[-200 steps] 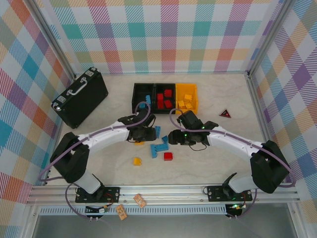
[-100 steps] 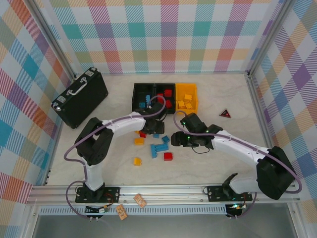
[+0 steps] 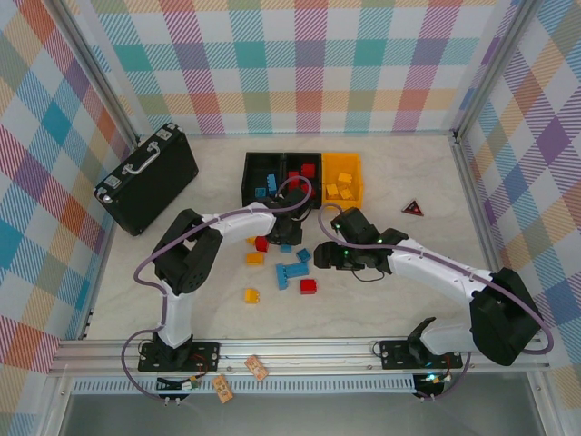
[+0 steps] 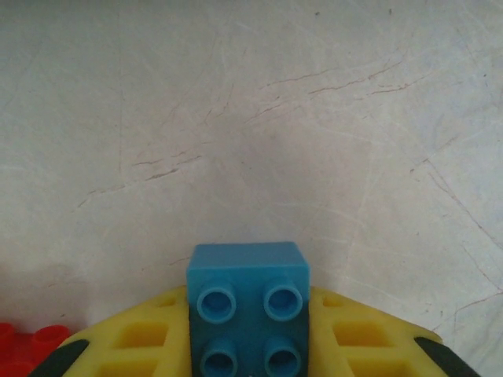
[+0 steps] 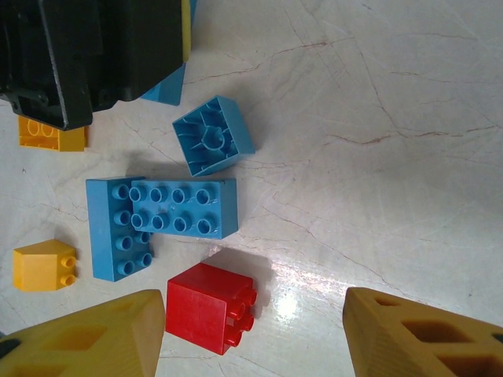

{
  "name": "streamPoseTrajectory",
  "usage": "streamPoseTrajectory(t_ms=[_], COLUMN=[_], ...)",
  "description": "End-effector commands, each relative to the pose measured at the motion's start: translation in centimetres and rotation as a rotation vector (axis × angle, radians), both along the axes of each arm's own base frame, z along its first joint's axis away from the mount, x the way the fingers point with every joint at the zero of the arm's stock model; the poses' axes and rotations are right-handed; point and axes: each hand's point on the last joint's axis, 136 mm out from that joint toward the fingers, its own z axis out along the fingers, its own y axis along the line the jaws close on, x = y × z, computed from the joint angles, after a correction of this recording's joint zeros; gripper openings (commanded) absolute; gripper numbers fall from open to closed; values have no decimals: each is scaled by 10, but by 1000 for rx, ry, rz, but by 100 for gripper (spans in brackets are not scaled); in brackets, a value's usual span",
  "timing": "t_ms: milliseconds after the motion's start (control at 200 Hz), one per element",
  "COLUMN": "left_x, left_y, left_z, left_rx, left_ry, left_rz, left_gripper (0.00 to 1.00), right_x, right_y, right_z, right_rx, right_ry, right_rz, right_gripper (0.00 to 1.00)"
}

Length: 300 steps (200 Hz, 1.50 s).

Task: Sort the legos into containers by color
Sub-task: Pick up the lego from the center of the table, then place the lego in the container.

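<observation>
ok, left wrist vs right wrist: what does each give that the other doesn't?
Left wrist adds: a blue square brick pinched in the left gripper, a red brick at its side. Right wrist adds: the right gripper open, a red cube on the table, two long blue bricks in an L, an upturned blue brick. Shared: the pale table.

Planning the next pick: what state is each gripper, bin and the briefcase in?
left gripper, shut on a blue brick
right gripper, open, empty, over the table
left black bin, open, holding blue bricks
middle black bin, open, holding red bricks
yellow bin, open, holding yellow bricks
briefcase, closed
</observation>
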Motion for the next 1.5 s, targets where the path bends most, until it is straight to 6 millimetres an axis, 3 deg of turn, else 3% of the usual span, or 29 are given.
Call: streamPoseTrajectory(t_ms=[0, 230, 460, 625, 820, 1110, 1495], left_x=[-1, 2, 16, 41, 83, 141, 182], left_y=[-1, 5, 26, 48, 70, 78, 79], left_z=[16, 54, 85, 109, 125, 119, 89], left_rx=[14, -17, -13, -8, 4, 55, 101], left_ry=[-21, -81, -132, -175, -214, -217, -205], left_rz=[-14, -8, 24, 62, 104, 117, 147], left_gripper=[27, 25, 25, 25, 25, 26, 26], right_x=[0, 5, 16, 26, 31, 34, 59], right_y=[-1, 7, 19, 31, 40, 40, 58], right_z=[4, 17, 32, 43, 48, 48, 60], right_rx=[-2, 32, 67, 98, 114, 109, 124], right_ry=[-15, -37, -69, -85, -87, -91, -123], right_rz=[-2, 12, 29, 45, 59, 53, 68], right_gripper=[62, 62, 62, 62, 62, 62, 62])
